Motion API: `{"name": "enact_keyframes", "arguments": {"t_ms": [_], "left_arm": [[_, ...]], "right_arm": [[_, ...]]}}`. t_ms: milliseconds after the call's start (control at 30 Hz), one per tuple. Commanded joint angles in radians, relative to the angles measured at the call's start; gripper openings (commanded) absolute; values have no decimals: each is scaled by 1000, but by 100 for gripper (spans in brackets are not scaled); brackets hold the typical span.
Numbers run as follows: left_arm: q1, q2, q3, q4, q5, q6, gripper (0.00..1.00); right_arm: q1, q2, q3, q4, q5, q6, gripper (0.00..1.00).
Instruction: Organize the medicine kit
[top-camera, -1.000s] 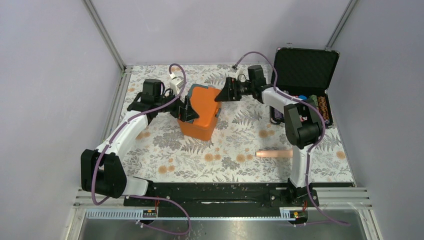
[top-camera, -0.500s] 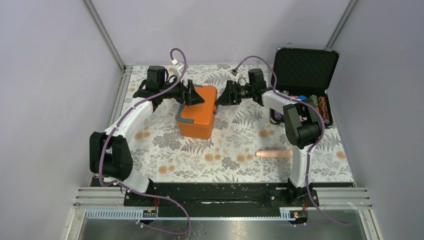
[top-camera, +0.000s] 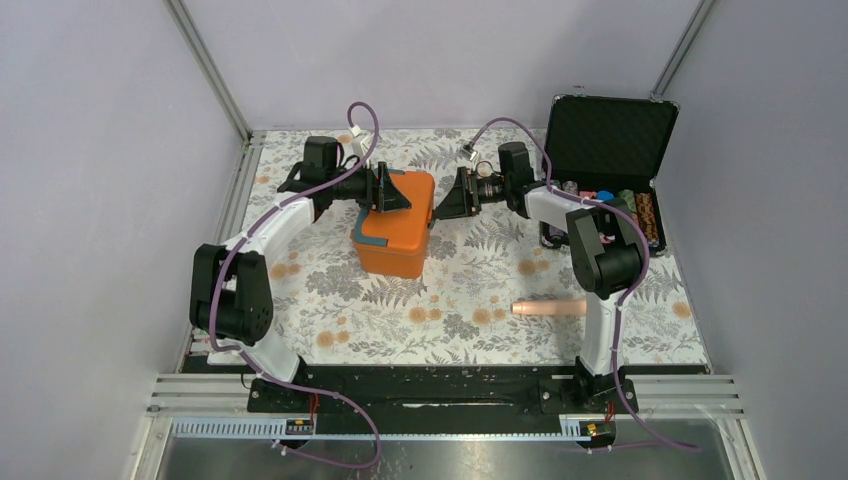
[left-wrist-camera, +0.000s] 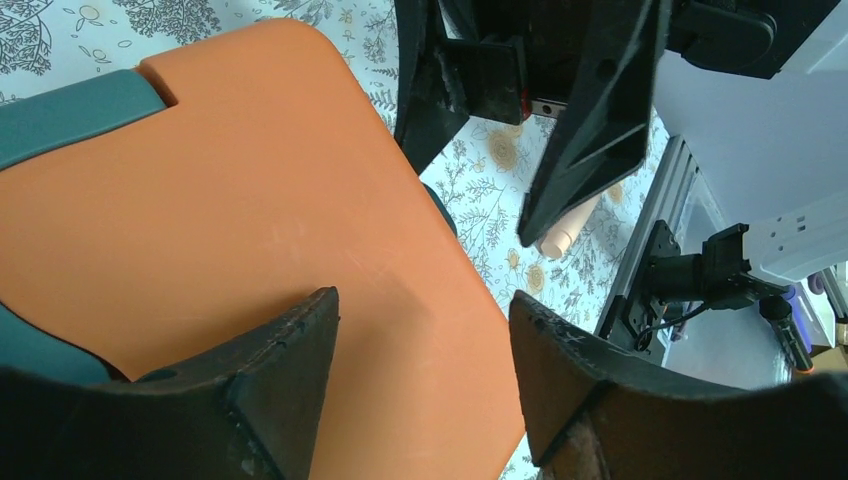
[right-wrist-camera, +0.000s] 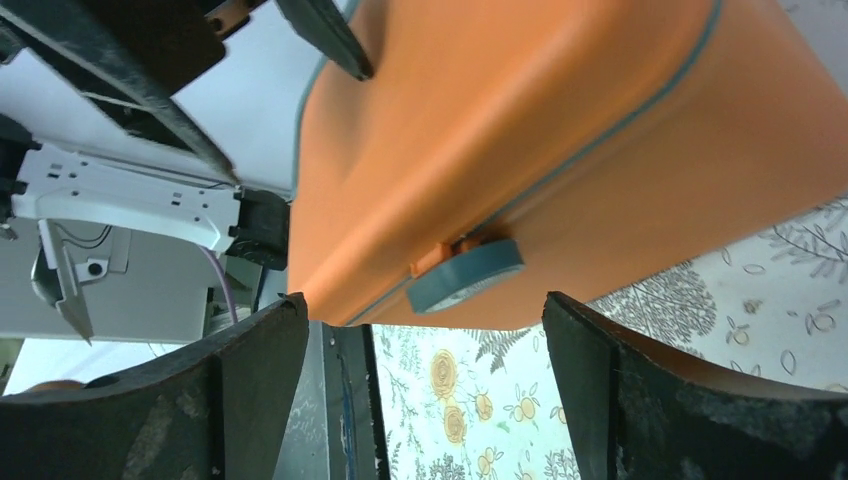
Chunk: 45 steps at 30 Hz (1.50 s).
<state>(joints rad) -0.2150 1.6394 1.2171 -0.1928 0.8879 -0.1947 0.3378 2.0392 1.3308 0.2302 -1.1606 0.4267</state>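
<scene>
The medicine kit, an orange box (top-camera: 400, 238) with its lid shut, stands on the floral table left of centre. My left gripper (top-camera: 393, 192) is open and hovers over the far part of the orange lid (left-wrist-camera: 250, 220), its fingers (left-wrist-camera: 290, 360) close above it. A teal latch piece (left-wrist-camera: 70, 115) shows at the lid's edge. My right gripper (top-camera: 449, 197) is open just right of the box, facing its side wall (right-wrist-camera: 520, 120) and a round teal clasp (right-wrist-camera: 465, 275). The insert tray and the packets are hidden.
An open black foam-lined case (top-camera: 610, 140) with poker chips (top-camera: 645, 215) stands at the back right. A beige cylinder (top-camera: 547, 307) lies on the table right of centre. Metal frame rails run along the left and near table edges.
My left gripper has moved from the box's left side backward over the far part of the lid. The box now sits flat. My right gripper has shifted slightly.
</scene>
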Motion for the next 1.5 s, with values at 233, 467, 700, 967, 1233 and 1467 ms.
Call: {"name": "enact_keyframes", "arguments": {"t_ms": [233,467,700,967,1233,1467], "left_arm": [[-3,38,-24,22,-6,4,50],[-3,39,-25,22,-11,1,49],[-2,33,-35,33,-12,-5,49],[-3,36,-34,30,-17,-4,48],[-2,46,-37,41,-21,-8,48],[-2,49,-38,46,-21,-8,48]], "right_arm": [[35,11,37,131,-110,58,93],[45,23,51,49,-54,-9,92],[50,38,59,33,-34,-19,92],[56,34,68,118,-56,43,90],[55,-29,16,230,-70,136,83],[52,-50,-7,227,-62,130,79]]}}
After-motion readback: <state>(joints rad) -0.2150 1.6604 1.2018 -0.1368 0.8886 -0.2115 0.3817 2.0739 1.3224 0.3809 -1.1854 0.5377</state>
